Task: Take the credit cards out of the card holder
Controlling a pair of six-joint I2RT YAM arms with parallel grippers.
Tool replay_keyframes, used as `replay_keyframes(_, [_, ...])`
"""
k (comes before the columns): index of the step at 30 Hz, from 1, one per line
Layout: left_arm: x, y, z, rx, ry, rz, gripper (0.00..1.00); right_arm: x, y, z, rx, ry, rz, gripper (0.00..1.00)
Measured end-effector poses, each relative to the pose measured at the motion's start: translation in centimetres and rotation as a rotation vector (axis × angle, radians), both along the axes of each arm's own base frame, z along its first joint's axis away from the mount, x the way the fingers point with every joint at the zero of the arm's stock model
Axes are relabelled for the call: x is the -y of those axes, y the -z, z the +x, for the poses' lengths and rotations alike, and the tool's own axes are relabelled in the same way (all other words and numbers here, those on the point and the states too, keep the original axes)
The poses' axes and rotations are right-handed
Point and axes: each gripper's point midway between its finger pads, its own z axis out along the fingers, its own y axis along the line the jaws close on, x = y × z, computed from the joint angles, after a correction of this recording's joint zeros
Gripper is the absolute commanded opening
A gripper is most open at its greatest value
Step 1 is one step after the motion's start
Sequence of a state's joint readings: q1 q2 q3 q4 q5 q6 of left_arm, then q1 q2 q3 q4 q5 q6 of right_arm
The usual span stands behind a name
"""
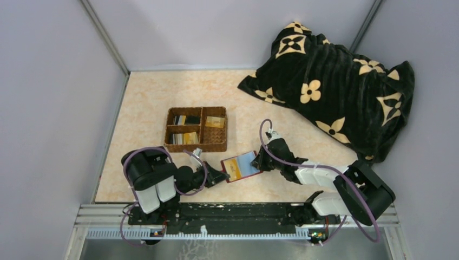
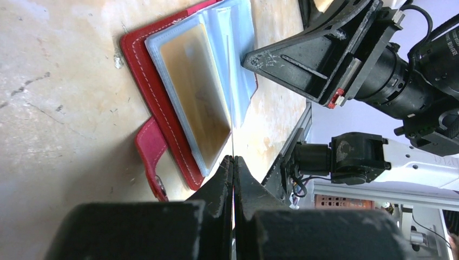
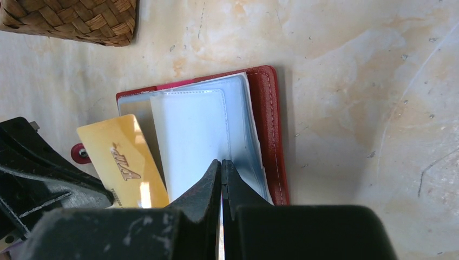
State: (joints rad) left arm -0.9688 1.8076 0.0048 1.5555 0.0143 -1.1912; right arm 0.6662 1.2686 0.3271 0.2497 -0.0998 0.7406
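Overhead, the beige marbled table carries a black blanket with cream flowers heaped at its far right corner. Left of centre stands a brown wicker basket, its three compartments already holding several credit cards. The red card holder lies open on the table just in front of the basket, between the two grippers. The right gripper has its fingers closed on the clear bluish pocket pages at the holder's right side. The left gripper has its fingers pressed together at the opposite edge; a thin sheet edge runs into the tips, but I cannot tell whether it is clamped. A gold card lettered VIP sticks out of a pocket toward the left gripper. The little red snap tab lies flat beside the cover.
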Motion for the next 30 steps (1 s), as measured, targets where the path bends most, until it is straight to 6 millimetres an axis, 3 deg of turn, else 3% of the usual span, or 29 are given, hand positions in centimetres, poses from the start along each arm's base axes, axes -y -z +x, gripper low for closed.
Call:
replay_keyframes(15, [0.8, -2.4, -0.9, 0.042, 0.069, -0.068, 0.00, 0.1, 0.0, 0.1, -0.007, -0.006, 0.008, 0.00])
replay_keyframes(21, [1.0, -3.4, -1.1, 0.072, 0.091, -0.090, 0.00, 0.8, -0.7, -0.2, 0.023, -0.010, 0.011, 0.33])
replay_keyframes(30, [1.3, -3.6, -2.3, 0.105, 0.171, -0.085, 0.00, 1.2, -6.8, 0.8, 0.167, -0.040, 0.179, 0.45])
